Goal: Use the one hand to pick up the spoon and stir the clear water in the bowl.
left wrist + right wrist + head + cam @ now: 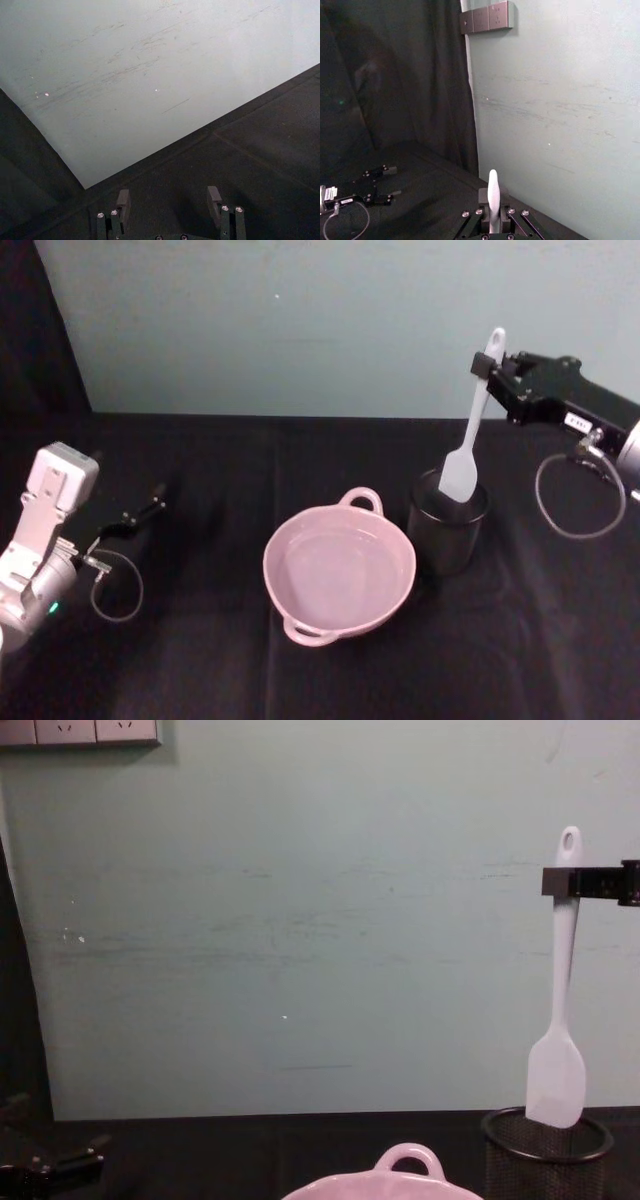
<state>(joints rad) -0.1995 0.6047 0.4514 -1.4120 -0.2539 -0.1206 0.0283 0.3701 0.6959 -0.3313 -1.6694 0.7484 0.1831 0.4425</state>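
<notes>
Jaws of the right gripper (pixel 483 365) clamp the white spoon (pixel 468 445) just below its holed handle end, paddle blade hanging at the rim of the mesh cup (pixel 447 530), right of the pink bowl (pixel 268 562). The left gripper (pixel 150 506) rests at left, jaws apart.

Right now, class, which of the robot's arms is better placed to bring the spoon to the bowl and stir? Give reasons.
Right. The right tool is shut on the spoon, its blade at the rim of the mesh cup beside the bowl. The left tool rests open far left, holding nothing.
</notes>
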